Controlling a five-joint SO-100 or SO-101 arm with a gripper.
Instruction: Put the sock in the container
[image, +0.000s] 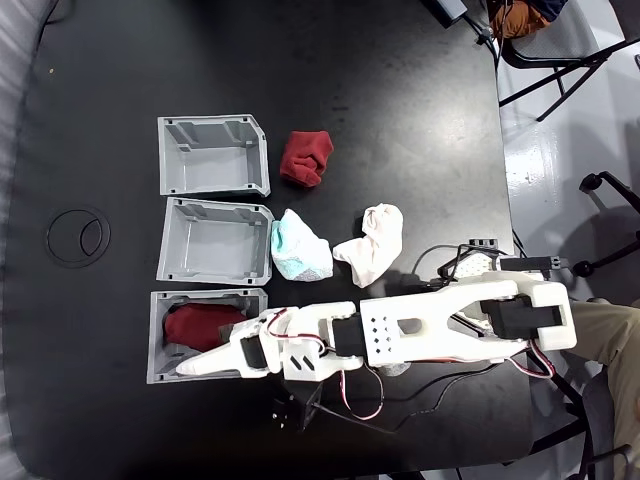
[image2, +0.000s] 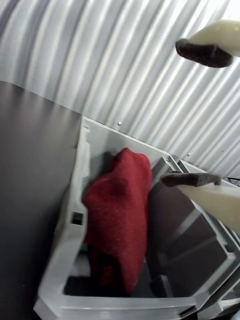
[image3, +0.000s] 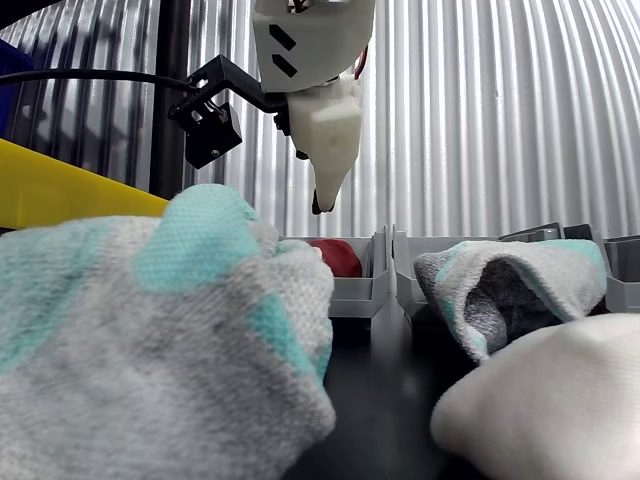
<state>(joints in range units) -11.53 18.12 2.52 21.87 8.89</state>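
Dark red fabric sock (image2: 120, 210) lies inside light grey ribbed plastic container (image2: 67, 240) | white end effector (image2: 200, 112) above it, fingers apart, empty

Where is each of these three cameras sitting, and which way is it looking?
Fixed view: above the black table, looking straight down; the whole white arm shows, its claw over the container.
Wrist view: riding on the arm, looking down into the container at the sock; the open claw shows.
Other view: low on the table among socks, facing the corrugated wall; the claw hangs overhead.
Shared: all three show the dark red sock in its bin.
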